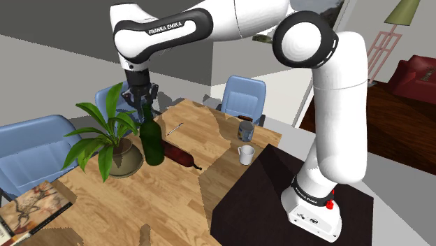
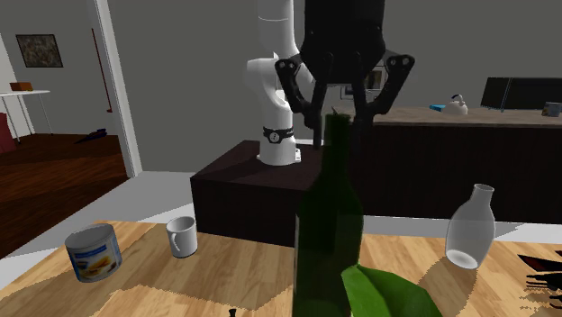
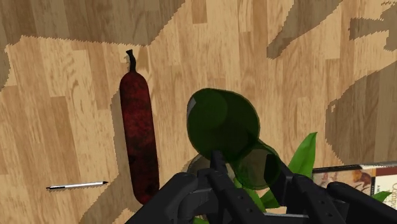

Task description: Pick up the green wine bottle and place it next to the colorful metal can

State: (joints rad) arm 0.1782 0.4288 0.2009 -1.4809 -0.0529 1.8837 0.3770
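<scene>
The green wine bottle (image 1: 151, 145) is held upright above the wooden table (image 1: 175, 203), between a potted plant and a dark red sausage. My gripper (image 1: 144, 105) hangs directly over it, closed on its neck. In the second exterior view its fingers (image 2: 311, 101) stand apart on either side of the top of the bottle (image 2: 329, 234), and my gripper (image 2: 339, 115) clasps the neck. In the wrist view the bottle (image 3: 219, 121) is seen from above, its mouth between my gripper's (image 3: 251, 173) fingers. The can (image 1: 246, 130) stands near the table's far right edge in the shoulder view; its label (image 2: 94, 253) is blue and white.
A potted plant (image 1: 115, 143) crowds the bottle, with leaves (image 3: 304, 154) under the hand. A dark red sausage (image 3: 140, 137) and a pen (image 3: 76, 186) lie beside it. A white mug (image 1: 245, 154) stands by the can. A clear vase (image 2: 470, 228), a book (image 1: 31, 206) and blue chairs (image 1: 244, 98) surround the table.
</scene>
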